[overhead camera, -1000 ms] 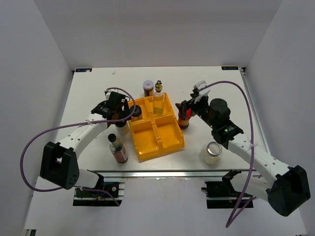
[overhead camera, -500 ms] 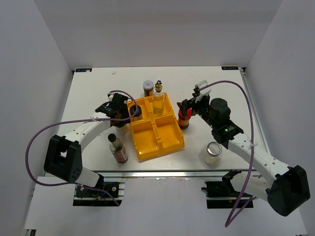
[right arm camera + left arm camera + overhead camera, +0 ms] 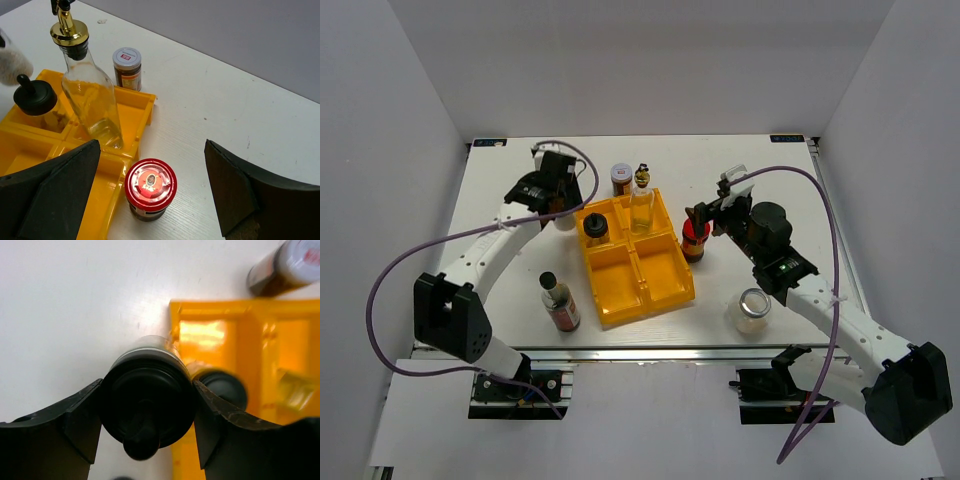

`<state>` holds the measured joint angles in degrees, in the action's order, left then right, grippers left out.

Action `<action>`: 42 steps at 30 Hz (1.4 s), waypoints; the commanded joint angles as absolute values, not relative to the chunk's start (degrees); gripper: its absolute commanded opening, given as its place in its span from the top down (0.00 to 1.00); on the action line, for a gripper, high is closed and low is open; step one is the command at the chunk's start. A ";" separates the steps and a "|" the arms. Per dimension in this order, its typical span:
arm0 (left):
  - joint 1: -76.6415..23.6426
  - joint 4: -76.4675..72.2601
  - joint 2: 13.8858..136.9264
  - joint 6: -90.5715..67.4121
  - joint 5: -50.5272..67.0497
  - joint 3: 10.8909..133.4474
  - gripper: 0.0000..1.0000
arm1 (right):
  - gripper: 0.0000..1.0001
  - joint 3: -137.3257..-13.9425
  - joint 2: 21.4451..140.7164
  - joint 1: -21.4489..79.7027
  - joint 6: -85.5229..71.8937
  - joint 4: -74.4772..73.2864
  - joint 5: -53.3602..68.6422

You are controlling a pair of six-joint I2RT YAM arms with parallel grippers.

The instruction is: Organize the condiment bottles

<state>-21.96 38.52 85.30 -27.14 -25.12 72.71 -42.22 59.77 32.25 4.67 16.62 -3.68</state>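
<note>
My left gripper (image 3: 146,412) is shut on a black-lidded jar (image 3: 146,400) with a knob on its lid, just left of the yellow tray (image 3: 665,285); from above the gripper (image 3: 557,203) hides most of it. A second black-lidded jar (image 3: 596,228) stands in the tray's back left compartment. The tall clear gold-topped bottle (image 3: 641,203) stands in the back right one. My right gripper (image 3: 152,165) is open above the red-lidded jar (image 3: 150,187), which stands on the table right of the tray. A silver-lidded jar (image 3: 621,178) stands behind the tray.
A dark black-capped sauce bottle (image 3: 558,301) stands left of the tray's front corner. A pale jar with a light lid (image 3: 753,310) stands at the front right. The tray's two front compartments hold nothing.
My left gripper has shut on the black-lidded jar and carried it from beside the tray's left side toward the back left. The right arm has barely moved.
</note>
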 commanded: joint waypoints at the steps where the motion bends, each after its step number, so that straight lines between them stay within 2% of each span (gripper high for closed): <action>1: -21.62 35.95 88.41 -24.00 -27.60 81.02 0.85 | 0.11 -44.03 59.33 31.73 5.89 17.23 -5.80; 7: -21.62 36.12 95.88 -19.35 -23.65 91.21 0.87 | 0.11 -44.56 59.41 31.46 6.59 16.79 -7.03; 11: -21.62 35.68 99.83 -16.62 -19.26 92.99 0.88 | 0.10 -44.56 59.50 31.12 7.12 16.61 -8.08; 32: -21.62 29.18 102.30 -12.84 -5.72 90.35 0.89 | 0.11 -45.88 64.78 28.04 6.50 17.31 -5.54; 42: -21.62 29.54 101.69 -13.88 -7.65 83.42 0.87 | 0.11 -48.07 67.32 26.11 6.59 18.28 -5.28</action>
